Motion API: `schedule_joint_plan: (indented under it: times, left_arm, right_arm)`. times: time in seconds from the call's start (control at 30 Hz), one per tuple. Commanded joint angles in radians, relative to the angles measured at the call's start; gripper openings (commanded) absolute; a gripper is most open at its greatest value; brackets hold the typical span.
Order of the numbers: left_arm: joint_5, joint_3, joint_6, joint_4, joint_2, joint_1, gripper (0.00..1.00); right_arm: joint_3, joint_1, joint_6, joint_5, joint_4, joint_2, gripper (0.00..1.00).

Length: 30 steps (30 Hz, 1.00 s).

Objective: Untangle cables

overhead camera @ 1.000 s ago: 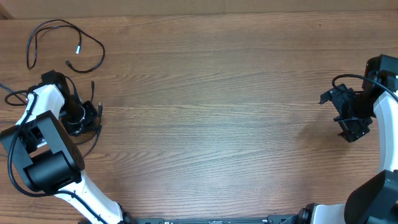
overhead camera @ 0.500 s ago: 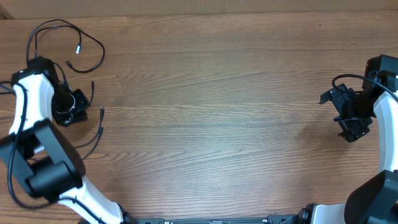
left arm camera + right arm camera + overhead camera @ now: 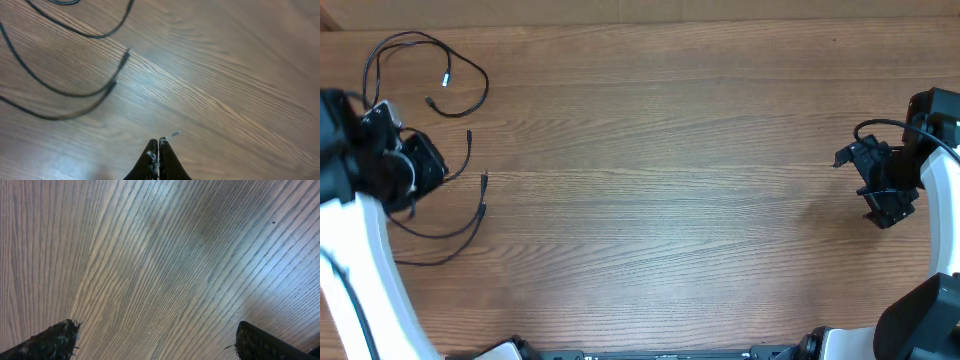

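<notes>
Several thin black cables lie loose on the wooden table at the far left. One cable (image 3: 466, 64) forms a wide loop at the top left, with a silver tip inside the loop. Two more cables (image 3: 481, 208) curve below it, with plug ends pointing up. My left gripper (image 3: 423, 160) is shut and empty, just left of these cables. In the left wrist view its jaws (image 3: 158, 143) are pressed together above bare wood, with two cable ends (image 3: 113, 85) ahead to the upper left. My right gripper (image 3: 886, 203) is open and empty at the far right, its fingers wide apart over bare wood (image 3: 157, 335).
The left arm's white links fill the left edge of the table (image 3: 670, 200). A thicker black cord (image 3: 880, 124) loops on the right arm. The table's far edge runs along the top of the overhead view.
My left gripper has moved up and to the left, off the lower cables, and the arm has swung out to the left edge. The lower cables now lie uncovered. The right arm has not moved.
</notes>
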Motion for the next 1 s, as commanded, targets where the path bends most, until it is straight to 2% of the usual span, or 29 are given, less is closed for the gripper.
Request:
schedule_joint_plan:
  times: [0.0, 0.1, 0.2, 0.23, 0.33, 0.4, 0.5, 0.53, 0.6, 0.7, 0.73, 0.77, 0.8, 0.83, 0.97]
  left_arm:
    - [0.077, 0.017, 0.026, -0.044, -0.106, -0.007, 0.04]
    - [0.128, 0.017, 0.053, -0.109, -0.179, -0.007, 0.04]
    - [0.272, 0.017, 0.235, -0.160, -0.230, -0.030, 0.04]
    - [0.351, 0.017, 0.323, -0.174, -0.247, -0.060, 0.04]
    - [0.463, 0.017, 0.484, -0.195, -0.271, -0.170, 0.05]
    - [0.464, 0.017, 0.541, -0.204, -0.279, -0.271, 0.10]
    - [0.381, 0.017, 0.544, -0.204, -0.281, -0.411, 0.15]
    - [0.347, 0.017, 0.537, -0.203, -0.281, -0.454, 0.19]
    - [0.290, 0.017, 0.509, -0.199, -0.280, -0.512, 0.38]
    - [0.224, 0.017, 0.445, -0.182, -0.274, -0.545, 0.37]
    - [0.216, 0.017, 0.422, -0.174, -0.269, -0.544, 0.39]
    - [0.212, 0.017, 0.403, -0.166, -0.267, -0.544, 0.47]
    - [0.207, 0.017, 0.386, -0.158, -0.265, -0.544, 0.67]
    - [0.202, 0.017, 0.365, -0.148, -0.263, -0.544, 1.00]
    - [0.203, 0.017, 0.353, -0.121, -0.246, -0.544, 1.00]
  right_arm:
    - [0.000, -0.001, -0.006, 0.002, 0.002, -0.004, 1.00]
    - [0.000, -0.001, 0.010, -0.015, 0.013, -0.004, 1.00]
    - [0.000, -0.001, 0.008, -0.050, 0.050, -0.004, 1.00]
    - [0.000, -0.001, 0.008, -0.082, 0.062, -0.004, 1.00]
    - [0.000, -0.001, -0.004, -0.132, 0.029, -0.004, 1.00]
    - [0.001, -0.001, -0.047, -0.189, -0.005, -0.004, 1.00]
    - [0.001, 0.000, -0.142, -0.274, -0.055, -0.005, 1.00]
    - [0.001, 0.002, -0.158, -0.276, -0.074, -0.007, 1.00]
    - [0.001, 0.004, -0.199, -0.272, -0.109, -0.020, 1.00]
    - [0.001, 0.004, -0.270, -0.272, -0.165, -0.065, 1.00]
    - [0.001, 0.004, -0.299, -0.272, -0.185, -0.090, 1.00]
    - [0.001, 0.004, -0.321, -0.272, -0.199, -0.111, 1.00]
    - [0.001, 0.004, -0.346, -0.272, -0.218, -0.144, 1.00]
    - [0.001, 0.004, -0.360, -0.272, -0.234, -0.177, 1.00]
    - [0.000, 0.004, -0.374, -0.272, -0.301, -0.351, 1.00]
